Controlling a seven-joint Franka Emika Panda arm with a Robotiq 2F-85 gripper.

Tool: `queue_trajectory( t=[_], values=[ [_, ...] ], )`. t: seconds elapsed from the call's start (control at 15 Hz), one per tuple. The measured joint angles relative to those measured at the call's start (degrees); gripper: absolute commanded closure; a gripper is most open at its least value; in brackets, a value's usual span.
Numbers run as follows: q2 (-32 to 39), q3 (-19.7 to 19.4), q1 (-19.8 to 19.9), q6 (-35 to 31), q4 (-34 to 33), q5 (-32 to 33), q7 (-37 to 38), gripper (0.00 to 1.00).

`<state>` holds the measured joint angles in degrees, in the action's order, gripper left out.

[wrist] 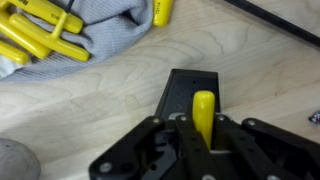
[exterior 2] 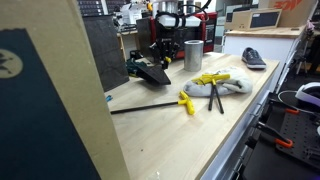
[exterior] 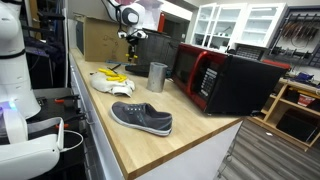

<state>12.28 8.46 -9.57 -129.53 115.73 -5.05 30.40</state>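
Observation:
My gripper (wrist: 203, 128) is shut on a yellow handle (wrist: 203, 104) that sticks out between the fingers. Right below it lies a black angular object (wrist: 190, 88) on the wooden table. In both exterior views the gripper (exterior 2: 161, 45) (exterior: 130, 40) hangs low over the table's far end, just above the black object (exterior 2: 150, 72). A grey cloth (wrist: 100, 30) with several yellow-handled tools (wrist: 40, 42) lies close by; it also shows in both exterior views (exterior 2: 222, 84) (exterior: 110, 80).
A metal cup (exterior 2: 193, 55) (exterior: 157, 77) stands beside the gripper. A grey shoe (exterior: 142, 118) (exterior 2: 253, 58) lies on the table. A red and black microwave (exterior: 225, 80) stands along one side. A yellow-handled tool with a long black rod (exterior 2: 185, 101) lies loose. A cardboard box (exterior: 98, 40) stands behind.

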Motion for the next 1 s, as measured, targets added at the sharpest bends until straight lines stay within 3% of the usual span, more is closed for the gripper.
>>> queue_trajectory(
  t=[0.33,1.0],
  values=[
    [-2.2,0.0,-0.2,0.2,-0.4,-0.8,2.4,0.98],
    [-0.9,3.0,-0.7,4.2,-3.4,-5.1,-29.4,0.98]
  ],
)
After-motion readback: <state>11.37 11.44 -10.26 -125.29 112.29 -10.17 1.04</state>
